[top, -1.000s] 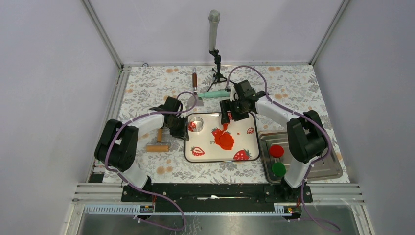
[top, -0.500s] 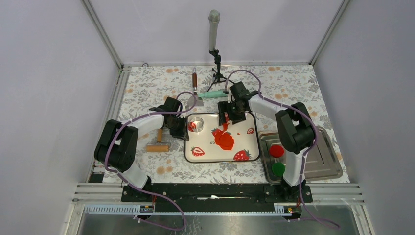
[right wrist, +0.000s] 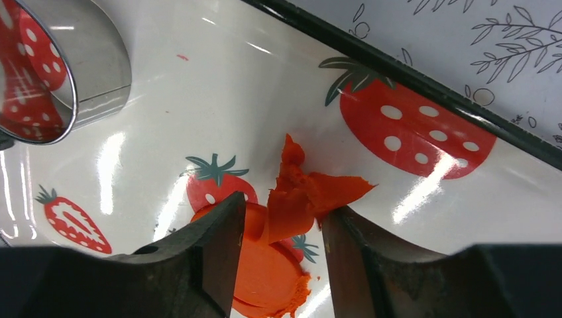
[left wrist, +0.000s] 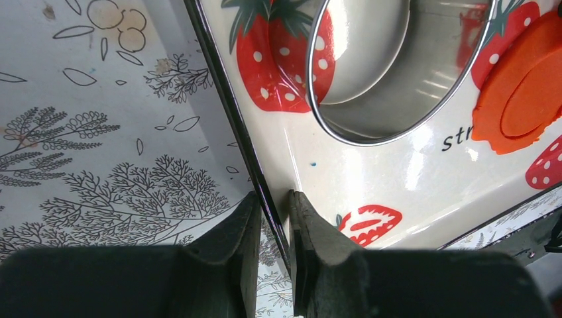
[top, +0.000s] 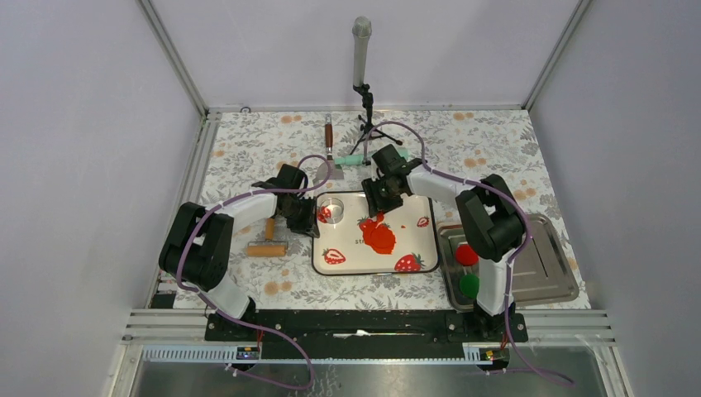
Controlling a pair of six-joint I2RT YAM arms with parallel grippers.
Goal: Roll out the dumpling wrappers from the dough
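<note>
Top view: we see the left end effector (top: 302, 217) at the left rim of the strawberry tray (top: 368, 263). The right end effector (top: 376, 205) is over its far half, and the dough sheet (top: 382, 238) lies mid-tray.

Left wrist: the end effector is clenched on the tray rim, with the ring cutter (left wrist: 411, 79) just beyond.

Right wrist: the end effector is closing on a ragged dough scrap (right wrist: 308, 195) above the sheet.

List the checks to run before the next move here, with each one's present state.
1. Left gripper shut on the strawberry-printed white tray's rim: ok.
2. Right gripper pinching the ragged orange-red dough scrap: not yet, still closing.
3. Scrap parted from the round orange-red clay wrapper: cannot tell.
4. Wrapper's edge free of ragged trim: not ok, some remains.
5. Shiny metal ring cutter apart from the dough: ok.
</note>
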